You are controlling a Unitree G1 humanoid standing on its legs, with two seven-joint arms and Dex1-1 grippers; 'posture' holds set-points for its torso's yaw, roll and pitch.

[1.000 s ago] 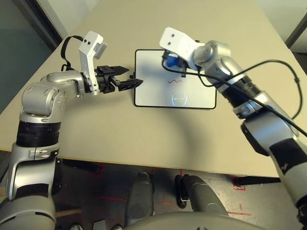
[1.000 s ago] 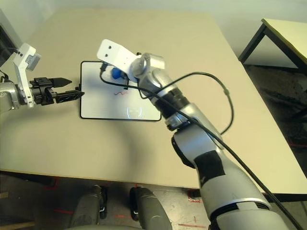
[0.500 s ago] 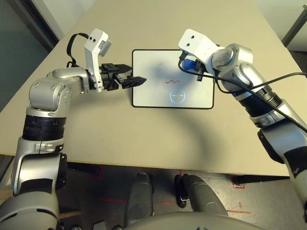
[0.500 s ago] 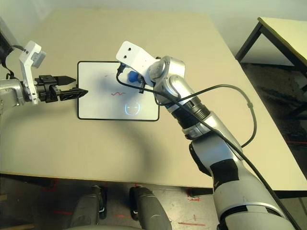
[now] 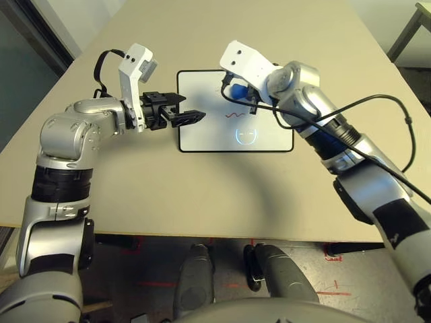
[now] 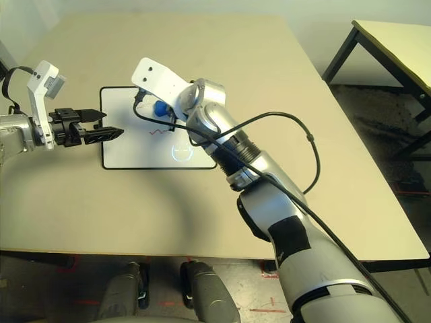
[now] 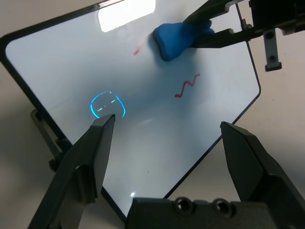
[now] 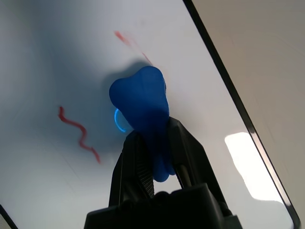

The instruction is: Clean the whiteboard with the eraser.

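Eraser (image 8: 143, 114), clamped in the right gripper (image 8: 155, 157), is swept leftward across the whiteboard (image 5: 202, 134) since a moment ago; red squiggle (image 7: 187, 86) remains, left gripper (image 7: 167, 143) spread empty.

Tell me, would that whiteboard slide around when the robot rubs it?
Probably it could: the whiteboard lies flat on the smooth table, looking thin and light. The open left gripper hovers at its edge, not gripping it. It looks stiff, so it shouldn't bend under the eraser.

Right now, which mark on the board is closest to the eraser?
The short red streak, just beside the eraser; the red squiggle and blue ring lie farther off.
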